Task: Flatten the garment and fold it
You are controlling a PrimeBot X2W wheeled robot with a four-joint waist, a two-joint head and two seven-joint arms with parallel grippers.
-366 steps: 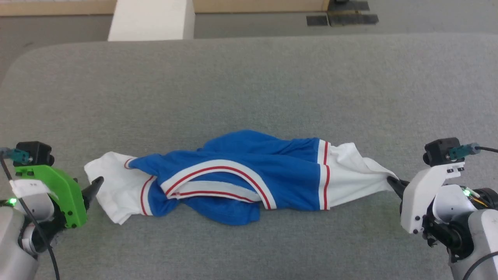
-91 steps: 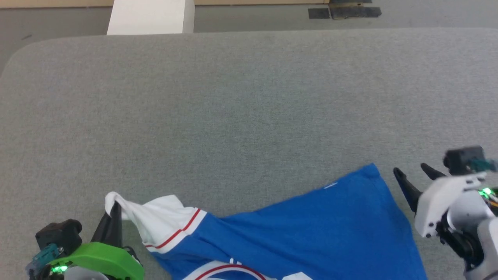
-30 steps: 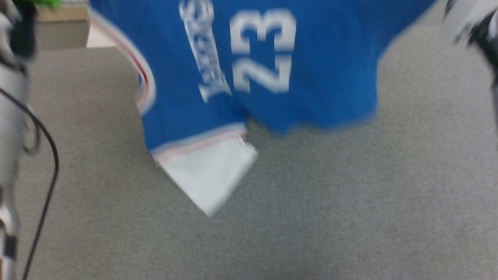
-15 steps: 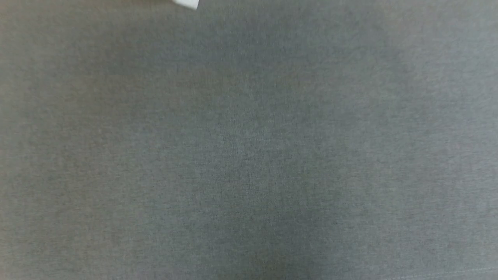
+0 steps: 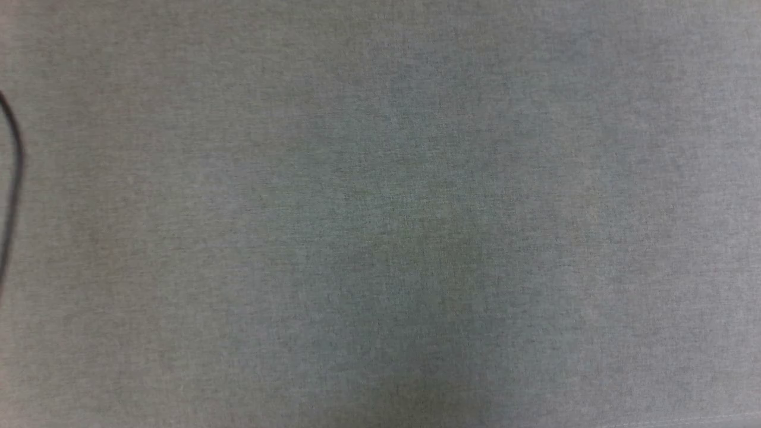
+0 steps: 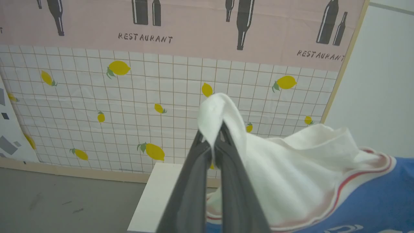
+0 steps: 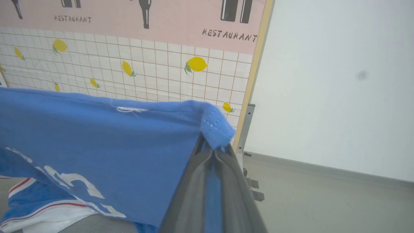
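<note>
The garment hangs in the air between my two arms. In the left wrist view my left gripper [image 6: 212, 142] is shut on its white sleeve [image 6: 291, 168], with red-striped trim and blue cloth trailing off to the lower right. In the right wrist view my right gripper [image 7: 213, 150] is shut on a blue hem corner of the garment [image 7: 106, 139]; white print shows on the hanging cloth, and a white sleeve droops at the lower left. The head view looks down on the bare grey table [image 5: 380, 238], with the garment out of that view.
A black cable [image 5: 15, 172] curves along the head view's left edge. Beyond the table stand a lemon-patterned tiled wall panel [image 6: 113, 106], a white block [image 6: 161, 194] and a plain white wall [image 7: 339, 81]. Grey floor [image 7: 323, 200] lies below.
Both arms have lifted the garment off the table and up out of the head view. The head camera has tilted, and now a cable shows at the left edge.
</note>
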